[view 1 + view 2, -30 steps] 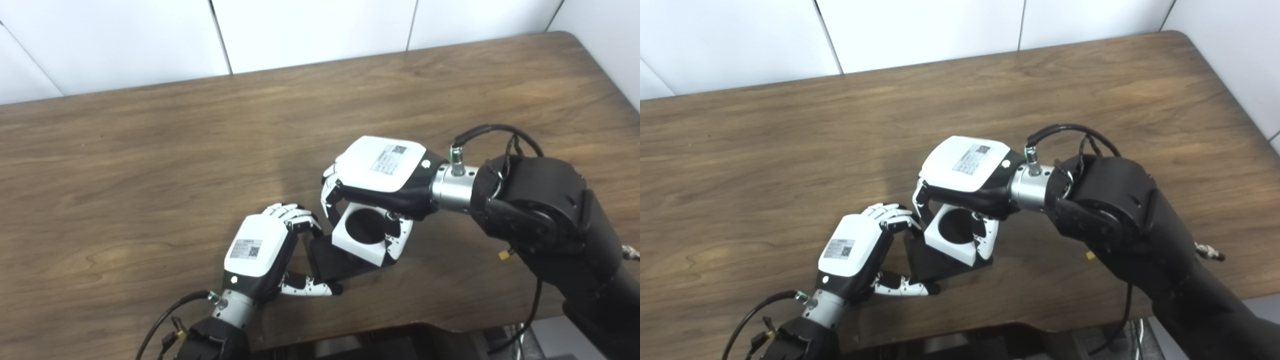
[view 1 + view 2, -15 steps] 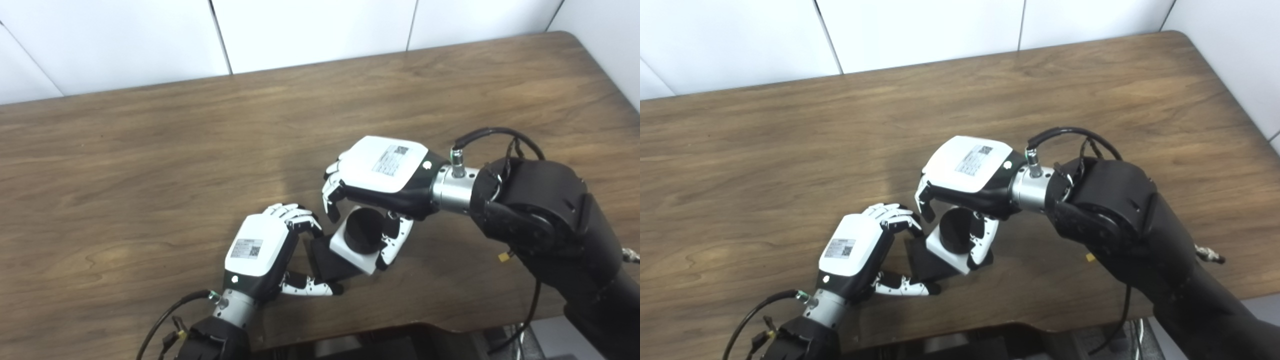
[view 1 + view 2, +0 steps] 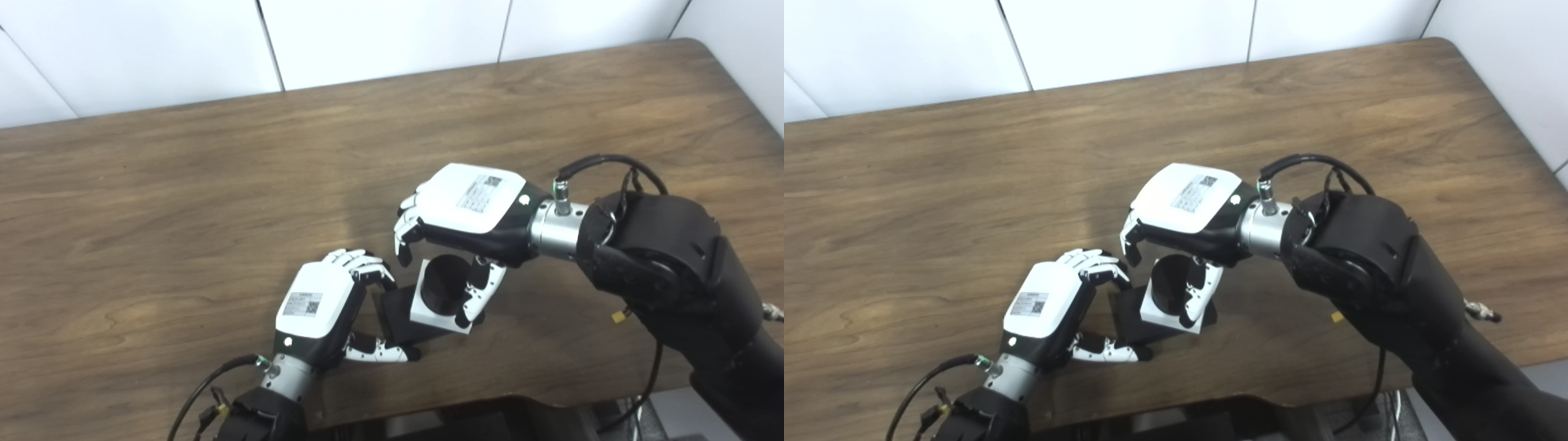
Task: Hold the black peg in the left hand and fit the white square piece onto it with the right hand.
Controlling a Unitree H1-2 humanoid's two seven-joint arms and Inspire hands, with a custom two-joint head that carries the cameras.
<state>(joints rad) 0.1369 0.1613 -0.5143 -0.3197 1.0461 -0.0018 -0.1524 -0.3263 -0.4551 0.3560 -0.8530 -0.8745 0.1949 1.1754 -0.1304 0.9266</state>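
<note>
Gripping the square base of the black peg (image 3: 442, 286) against the table (image 3: 184, 202), left hand (image 3: 318, 306) held wide around its left side. Seated over the peg, white square piece (image 3: 438, 318): rigid, light, probably slick, best taken by opposite flat sides. Hovering above with fingers spread, right hand (image 3: 465, 211), thumb touching the piece's right edge, clasping nothing.

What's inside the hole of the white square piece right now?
The black peg fills the hole of the white piece, which sits on the peg's black base. How far down the peg runs is hidden by the piece and the right hand.
</note>
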